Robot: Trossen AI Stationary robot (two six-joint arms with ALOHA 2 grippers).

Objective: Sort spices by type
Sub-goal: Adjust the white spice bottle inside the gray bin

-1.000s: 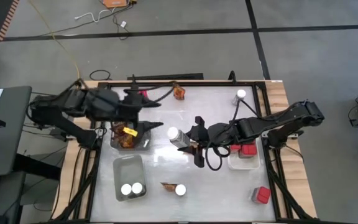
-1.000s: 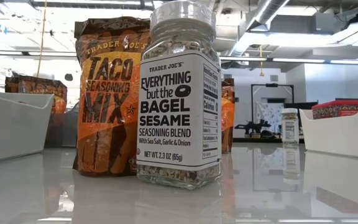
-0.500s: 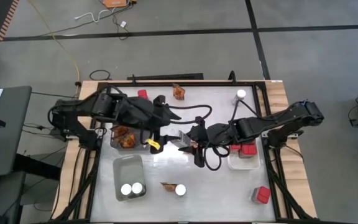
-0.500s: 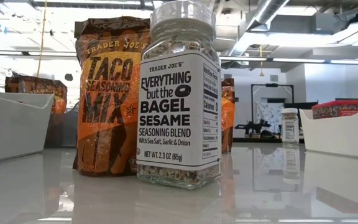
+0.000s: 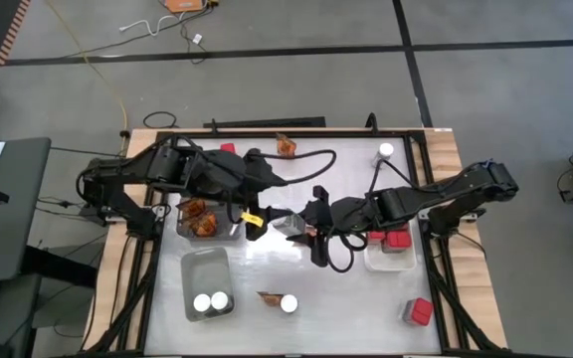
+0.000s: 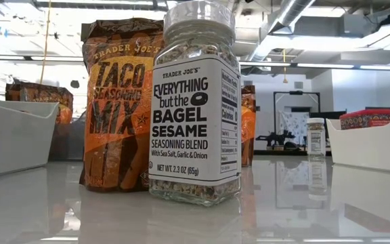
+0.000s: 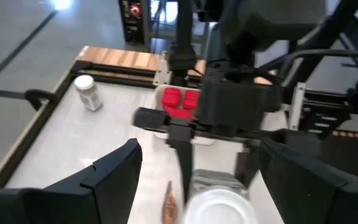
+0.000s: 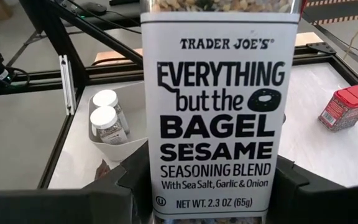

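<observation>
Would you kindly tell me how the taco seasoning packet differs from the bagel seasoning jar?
The crinkled orange-brown taco seasoning packet is opaque; the clear bagel seasoning jar shows its contents. The packet bears dark lettering, the jar a white label with black print. The jar stands nearer, overlapping the packet's edge. Both read Trader Joe's.

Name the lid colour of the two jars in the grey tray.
White lids on both jars, clearest in the high view.

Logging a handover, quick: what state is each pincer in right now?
Left pincer: open, fingers spread around the white lid of the bagel seasoning jar.
Right pincer: shut on the bagel seasoning jar.
</observation>
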